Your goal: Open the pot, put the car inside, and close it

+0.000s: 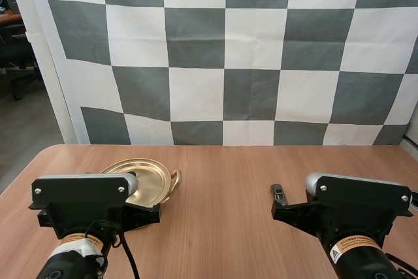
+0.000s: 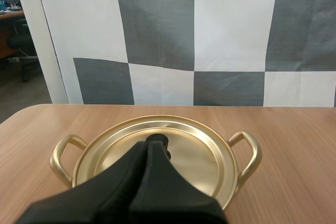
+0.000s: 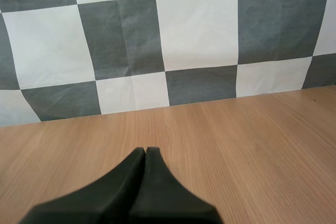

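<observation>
A golden pot [image 1: 151, 183] with its lid [image 2: 195, 157] on stands at the table's left, partly hidden behind my left arm. The lid carries a black knob [image 2: 160, 141], and two looped handles [image 2: 250, 153] stick out at the pot's sides. My left gripper [image 2: 147, 144] is shut on nothing, its tips lying just in front of the knob. A small dark toy car [image 1: 279, 193] rests on the table right of centre, just ahead of my right arm. My right gripper [image 3: 145, 151] is shut as one wedge over bare wood.
The wooden table [image 1: 222, 174] stretches open between the pot and the car. Its far edge runs along the backdrop, and its left corner is rounded.
</observation>
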